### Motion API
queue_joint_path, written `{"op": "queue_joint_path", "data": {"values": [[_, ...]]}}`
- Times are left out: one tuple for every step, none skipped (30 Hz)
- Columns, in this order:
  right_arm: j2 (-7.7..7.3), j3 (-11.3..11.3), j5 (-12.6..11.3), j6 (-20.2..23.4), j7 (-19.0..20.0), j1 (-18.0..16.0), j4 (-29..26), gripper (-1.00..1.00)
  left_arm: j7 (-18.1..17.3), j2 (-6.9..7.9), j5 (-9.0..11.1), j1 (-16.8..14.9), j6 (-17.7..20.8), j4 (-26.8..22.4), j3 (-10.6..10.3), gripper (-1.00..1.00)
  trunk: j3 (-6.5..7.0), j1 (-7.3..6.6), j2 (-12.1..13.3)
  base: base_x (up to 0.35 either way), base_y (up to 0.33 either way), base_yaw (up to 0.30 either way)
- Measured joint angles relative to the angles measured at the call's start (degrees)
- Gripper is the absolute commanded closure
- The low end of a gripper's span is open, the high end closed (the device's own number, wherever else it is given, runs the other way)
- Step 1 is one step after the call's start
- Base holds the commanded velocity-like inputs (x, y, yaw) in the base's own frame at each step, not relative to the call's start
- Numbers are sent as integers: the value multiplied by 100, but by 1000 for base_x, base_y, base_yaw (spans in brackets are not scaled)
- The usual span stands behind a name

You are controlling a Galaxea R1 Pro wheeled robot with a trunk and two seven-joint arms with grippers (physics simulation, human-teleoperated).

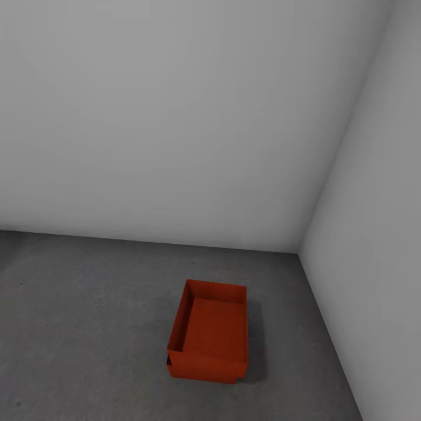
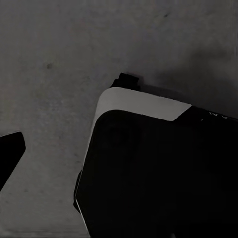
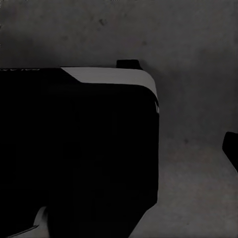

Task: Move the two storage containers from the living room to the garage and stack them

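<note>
Two orange-red storage containers stand stacked on the dark grey floor (image 1: 88, 327) of the garage, close to the corner of its pale walls. The upper container (image 1: 215, 330) is open-topped and empty. It sits slightly askew, so a thin strip of the lower container (image 1: 169, 367) shows at its near left corner. My left gripper (image 2: 119, 158) hangs over bare floor with one dark finger (image 2: 11, 151) at the frame's edge and nothing held. My right gripper (image 3: 119, 148) likewise shows one finger (image 3: 231, 148) far to the side, empty.
Pale grey walls meet in a corner (image 1: 301, 251) just behind and right of the stack. Open floor spreads to the left. Both wrist views look down past my black, white-edged base (image 2: 148, 104) onto the speckled floor.
</note>
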Motion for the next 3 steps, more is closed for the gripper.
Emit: {"op": "queue_joint_path", "data": {"values": [[1,1,-1,1,-1,0,0,-100,-1,1,-1,0,34,0,-1,-100,0,0,0,0,0,0],[2,2,-1,1,-1,0,0,-100,-1,1,-1,0,45,0,-1,-100,0,0,0,0,0,0],[2,3,-1,2,-4,0,0,-100,0,1,-2,0,60,0,-1,-100,0,0,0,0,0,0]]}}
